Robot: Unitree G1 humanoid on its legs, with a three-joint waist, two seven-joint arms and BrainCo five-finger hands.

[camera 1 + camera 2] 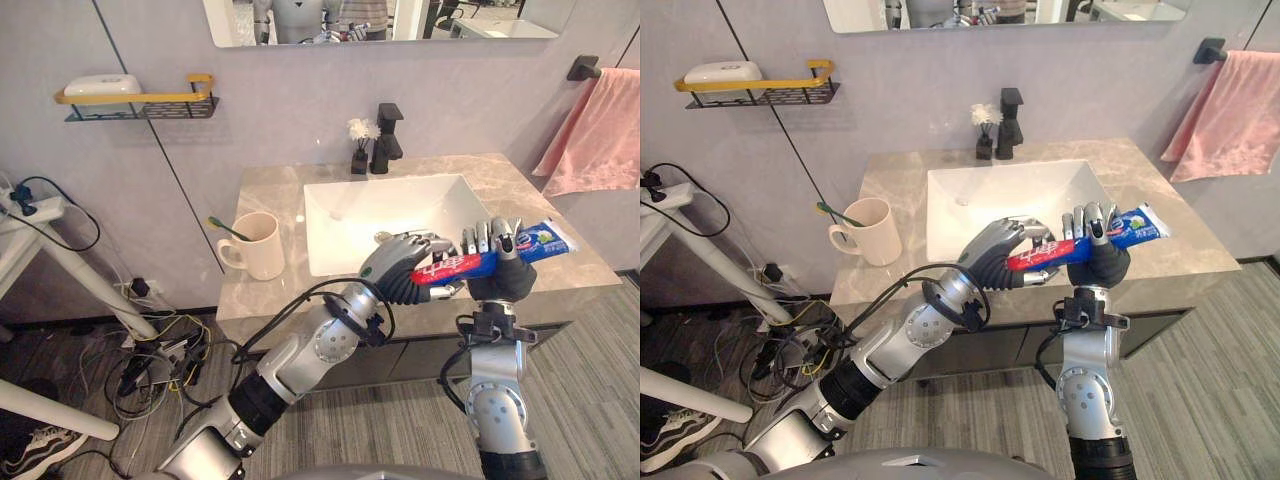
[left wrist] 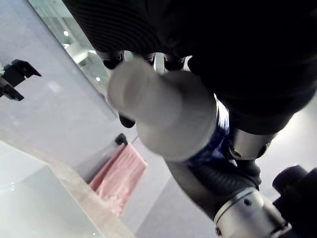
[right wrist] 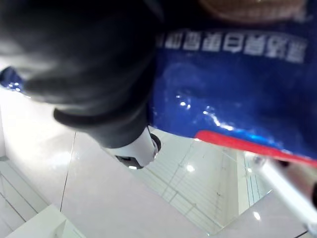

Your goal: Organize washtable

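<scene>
The right hand [image 1: 503,280] is clamping the toothpaste tube [image 1: 538,241] crosswise while the left hand [image 1: 398,268], just beside it, is letting go of the cap end, likely for a handover.

Marble countertop [image 1: 272,198]: cream mug [image 1: 262,245] left of sink [image 1: 385,215]; black faucet [image 1: 387,140], flower vase [image 1: 359,162] behind.

The red-and-blue toothpaste tube [image 1: 535,243] lies nearly level in the air above the counter's [image 1: 570,275] front edge. The right hand [image 1: 497,275] pinches its middle, the flat crimped end juts out rightward, and its white cap end is being let go by the opening left hand [image 1: 400,268].
</scene>
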